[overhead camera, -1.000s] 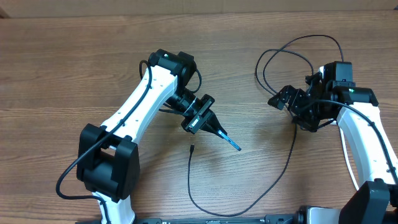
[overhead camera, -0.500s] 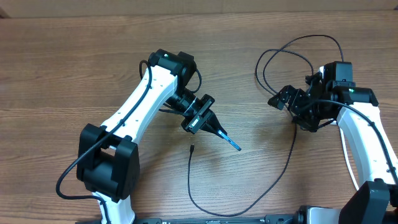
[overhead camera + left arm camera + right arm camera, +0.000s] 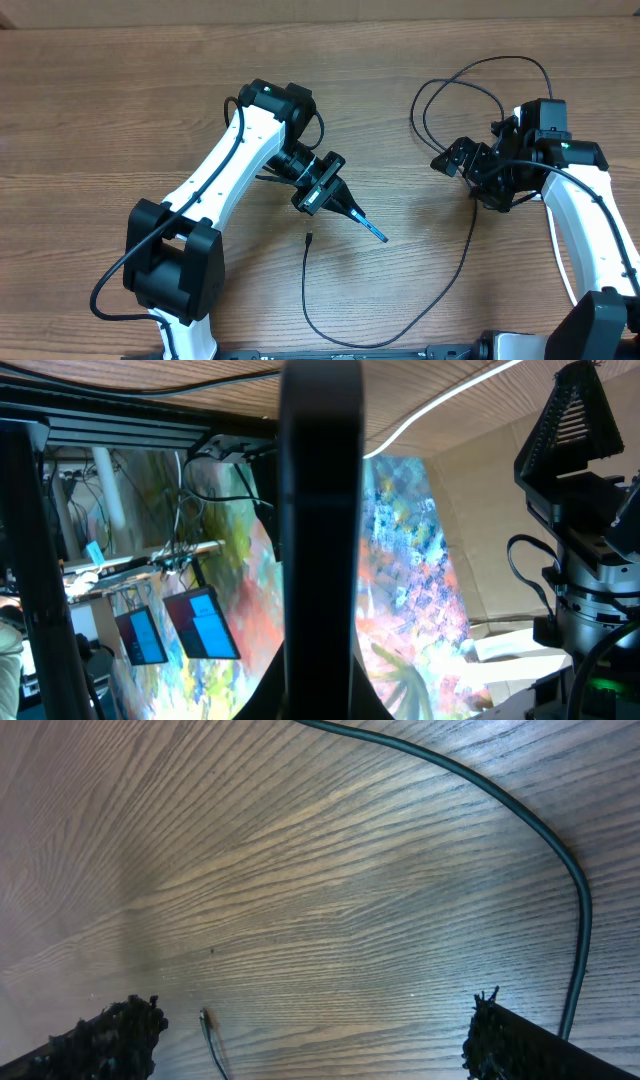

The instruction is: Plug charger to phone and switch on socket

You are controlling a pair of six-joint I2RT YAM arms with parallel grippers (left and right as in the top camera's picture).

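Overhead, the left gripper (image 3: 351, 213) is clamping what looks like the phone (image 3: 375, 232) edge-on, while the charger (image 3: 304, 278) is lying unplugged on the surface (image 3: 100, 100). The left wrist view is showing that dark edge with the room behind it. In the right wrist view, the right gripper (image 3: 315, 1045) is gaping empty. The socket is appearing nowhere, so both steps are waiting.

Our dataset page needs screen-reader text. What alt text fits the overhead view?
Two white-and-black robot arms over a wooden table; a thin black charger cable lies looped between them, its connector tip free near the shut left gripper. The right gripper is open.
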